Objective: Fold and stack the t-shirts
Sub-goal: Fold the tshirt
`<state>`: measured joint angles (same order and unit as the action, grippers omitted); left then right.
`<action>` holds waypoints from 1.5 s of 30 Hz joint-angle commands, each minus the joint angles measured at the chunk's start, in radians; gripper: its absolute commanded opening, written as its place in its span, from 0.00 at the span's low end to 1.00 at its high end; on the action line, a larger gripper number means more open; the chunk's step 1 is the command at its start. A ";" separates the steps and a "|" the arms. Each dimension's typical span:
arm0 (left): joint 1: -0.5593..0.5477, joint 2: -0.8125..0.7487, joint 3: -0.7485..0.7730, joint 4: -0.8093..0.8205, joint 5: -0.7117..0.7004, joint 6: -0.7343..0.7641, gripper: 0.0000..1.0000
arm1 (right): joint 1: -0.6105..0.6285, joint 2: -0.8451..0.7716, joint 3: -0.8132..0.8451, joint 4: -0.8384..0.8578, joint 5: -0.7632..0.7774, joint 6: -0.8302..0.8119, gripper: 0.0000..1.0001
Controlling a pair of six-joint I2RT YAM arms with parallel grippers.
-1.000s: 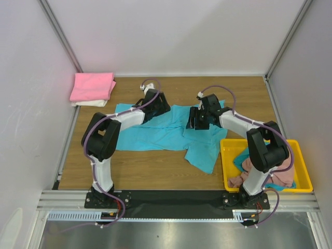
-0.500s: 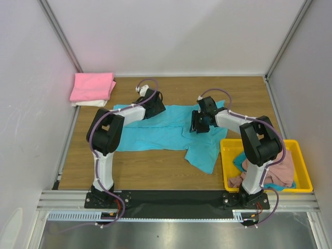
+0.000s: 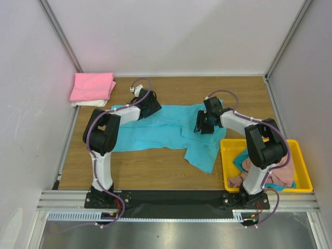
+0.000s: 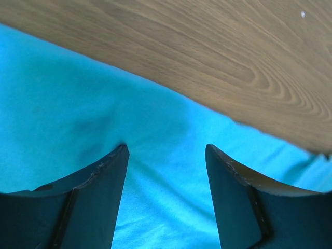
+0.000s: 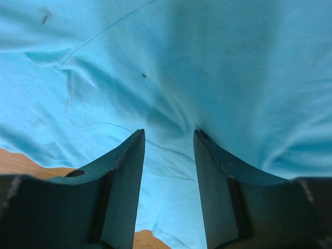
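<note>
In the top view, you have carried the left gripper (image 3: 147,105) a little out toward 10 o'clock over the last second. It now sits at the far edge of the turquoise t-shirt (image 3: 161,135), which lies spread across the middle of the table (image 3: 155,166). The right gripper (image 3: 203,124) has edged toward 3 o'clock, and the cloth around it has bunched inward. I judge this to be the set-up for a two-handed lift or fold, with the far side already folded over. The bright pink t-shirt (image 3: 93,85) lies folded on the cream t-shirt (image 3: 85,103) at 10 o'clock. The dusty pink t-shirt (image 3: 282,171) and teal t-shirt (image 3: 239,161) wait crumpled in the yellow tray (image 3: 226,161) at 4 o'clock. In the left wrist view your fingers (image 4: 104,192) stand spread over flat turquoise cloth with nothing between them, and bare wood lies just beyond at 12 o'clock. In the right wrist view the fingers (image 5: 122,187) have drawn nearer together, and creases run into the gap between them. You cannot tell yet whether they pinch the cloth. No brand, label or writing can be read in any view.
</note>
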<state>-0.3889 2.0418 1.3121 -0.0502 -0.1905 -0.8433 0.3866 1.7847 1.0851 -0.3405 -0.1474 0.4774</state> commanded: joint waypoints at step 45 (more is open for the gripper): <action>0.208 -0.730 -0.761 -0.313 0.006 0.087 0.72 | -0.351 0.355 0.463 -0.009 0.040 -0.094 0.46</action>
<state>-0.2012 1.3151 0.5865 -0.2642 -0.1379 -0.7536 0.0418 2.1231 1.5375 -0.3485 -0.1108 0.4068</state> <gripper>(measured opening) 0.721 0.458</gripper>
